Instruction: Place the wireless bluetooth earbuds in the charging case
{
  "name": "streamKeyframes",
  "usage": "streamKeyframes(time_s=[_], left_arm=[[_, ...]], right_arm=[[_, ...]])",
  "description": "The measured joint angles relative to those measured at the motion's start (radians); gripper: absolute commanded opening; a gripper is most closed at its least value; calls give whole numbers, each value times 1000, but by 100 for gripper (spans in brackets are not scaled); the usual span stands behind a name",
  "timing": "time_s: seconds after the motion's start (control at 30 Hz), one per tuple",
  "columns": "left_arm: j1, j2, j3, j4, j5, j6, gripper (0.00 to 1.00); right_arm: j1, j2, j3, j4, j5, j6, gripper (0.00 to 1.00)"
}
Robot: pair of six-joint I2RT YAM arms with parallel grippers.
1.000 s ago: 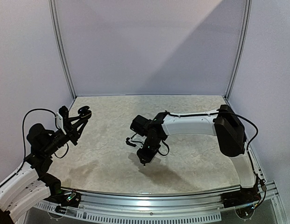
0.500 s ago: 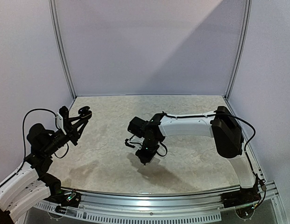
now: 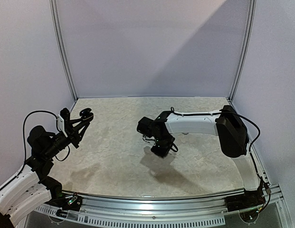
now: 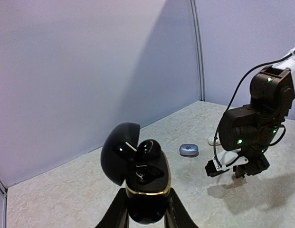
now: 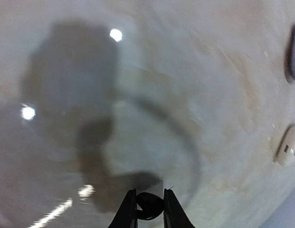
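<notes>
- One black earbud (image 5: 148, 205) pinched between right gripper (image 5: 149, 211) fingertips, above table (image 5: 137, 95).
- Also a second black earbud (image 4: 148, 149) seated in open black charging case (image 4: 140, 180) (lid flipped back), case clamped in left gripper (image 4: 147, 209).
- Loose white earbud (image 5: 286, 146) and greyish oval piece (image 4: 189, 150) lying on table near right arm (image 3: 195, 122).
- Stretched to centre, that arm, wrist pointing down; left arm (image 3: 42, 142) raised, wrist angled up.

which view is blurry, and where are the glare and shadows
Right wrist view: soft and blurred, bright glare spots on the table, a big arm shadow, the black earbud only a dark blob. Left wrist view: sharp, small highlights on the open case. Top view: clear, diagonal shade across the back wall.
</notes>
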Motion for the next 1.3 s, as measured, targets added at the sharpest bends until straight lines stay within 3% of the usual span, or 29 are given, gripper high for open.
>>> streamKeyframes(time_s=[0.23, 0.4, 0.63, 1.1, 1.3], left_arm=[[0, 0, 0, 0, 2, 1, 0], [0, 0, 0, 0, 3, 2, 0], [0, 0, 0, 0, 3, 2, 0], [0, 4, 0, 0, 3, 2, 0], [0, 10, 0, 0, 4, 2, 0]], right_arm=[[-93, 24, -36, -138, 249, 29, 7], [-100, 66, -5, -203, 304, 47, 21], [-101, 78, 36, -230, 254, 82, 30], [-101, 85, 105, -229, 106, 128, 32], [-102, 78, 117, -196, 34, 113, 38]])
